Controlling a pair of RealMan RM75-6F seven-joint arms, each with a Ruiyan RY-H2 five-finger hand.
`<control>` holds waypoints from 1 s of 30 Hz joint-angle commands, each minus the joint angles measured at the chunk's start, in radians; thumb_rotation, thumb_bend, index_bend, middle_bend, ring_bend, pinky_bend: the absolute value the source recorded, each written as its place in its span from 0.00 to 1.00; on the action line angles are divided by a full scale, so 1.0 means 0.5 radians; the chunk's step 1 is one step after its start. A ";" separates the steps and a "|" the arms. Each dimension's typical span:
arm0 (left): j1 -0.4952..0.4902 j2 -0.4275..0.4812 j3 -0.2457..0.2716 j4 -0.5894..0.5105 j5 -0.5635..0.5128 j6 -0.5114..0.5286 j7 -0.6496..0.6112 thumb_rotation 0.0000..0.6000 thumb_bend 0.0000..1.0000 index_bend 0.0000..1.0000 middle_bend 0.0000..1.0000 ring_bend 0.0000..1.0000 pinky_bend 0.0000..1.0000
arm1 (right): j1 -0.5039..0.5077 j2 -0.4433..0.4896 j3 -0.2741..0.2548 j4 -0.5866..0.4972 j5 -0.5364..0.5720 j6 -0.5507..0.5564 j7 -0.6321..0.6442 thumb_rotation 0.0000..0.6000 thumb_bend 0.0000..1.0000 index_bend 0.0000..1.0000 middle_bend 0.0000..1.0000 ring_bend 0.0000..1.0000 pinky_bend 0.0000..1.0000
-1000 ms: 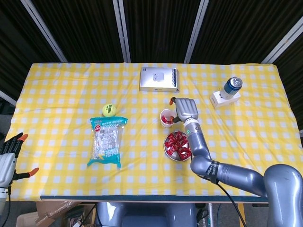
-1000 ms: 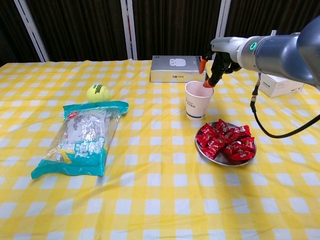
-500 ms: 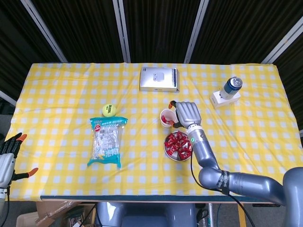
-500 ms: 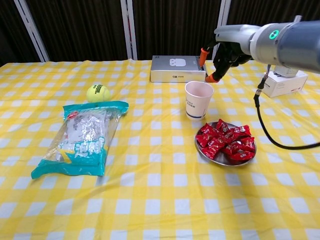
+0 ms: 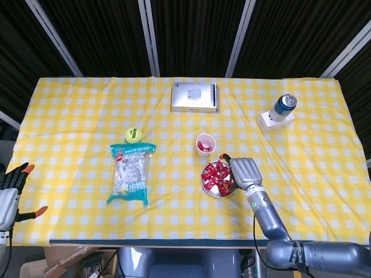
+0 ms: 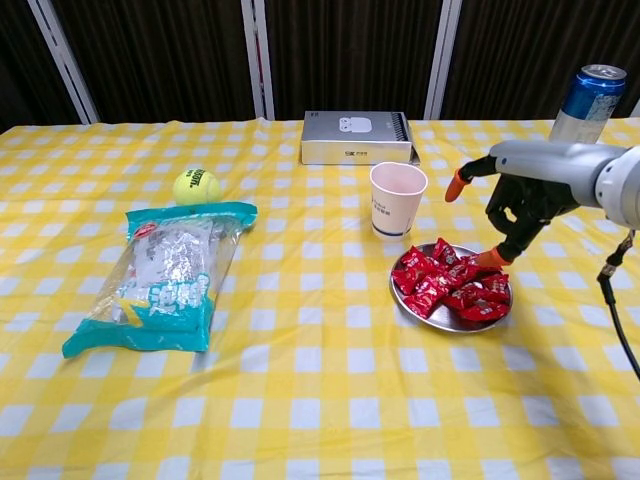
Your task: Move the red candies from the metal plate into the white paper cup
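A round metal plate (image 5: 204,185) (image 6: 437,320) piled with several red candies (image 5: 215,174) (image 6: 445,280) sits right of the table's middle. Just behind it stands the white paper cup (image 5: 205,144) (image 6: 397,199), upright; the head view shows something red inside it. My right hand (image 5: 243,171) (image 6: 515,205) hovers over the plate's right side, index finger stuck out toward the cup, thumb pointing down with its orange tip (image 6: 490,258) at the candies. I see nothing held in it. My left hand (image 5: 8,194) hangs off the table's left front corner, fingers spread and empty.
A tennis ball (image 5: 133,135) (image 6: 196,186) and a clear snack bag (image 5: 131,172) (image 6: 165,275) lie on the left. A white box (image 5: 195,97) (image 6: 357,138) stands at the back centre. A blue can (image 5: 284,104) (image 6: 590,100) stands on a small white box at the back right.
My right hand left its place over the cup's rim, swung right and toward the front, and came down over the plate of candies. The left hand stayed put.
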State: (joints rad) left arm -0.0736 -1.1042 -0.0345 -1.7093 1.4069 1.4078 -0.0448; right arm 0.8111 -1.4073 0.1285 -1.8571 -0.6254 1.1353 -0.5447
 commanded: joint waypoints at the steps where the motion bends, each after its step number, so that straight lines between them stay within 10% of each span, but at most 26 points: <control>1: -0.001 0.002 0.000 -0.004 0.002 0.000 -0.003 1.00 0.00 0.00 0.00 0.00 0.00 | 0.002 -0.064 -0.025 0.059 0.017 -0.020 -0.026 1.00 0.27 0.23 0.78 0.83 1.00; 30: -0.011 0.019 -0.010 -0.037 -0.053 -0.038 -0.001 1.00 0.00 0.00 0.00 0.00 0.00 | 0.079 -0.352 0.025 0.406 0.119 -0.206 -0.047 1.00 0.27 0.21 0.78 0.83 1.00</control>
State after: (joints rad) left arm -0.0794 -1.0947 -0.0394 -1.7277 1.3805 1.3888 -0.0453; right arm 0.8502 -1.5797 0.1407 -1.6579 -0.5645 1.0353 -0.5697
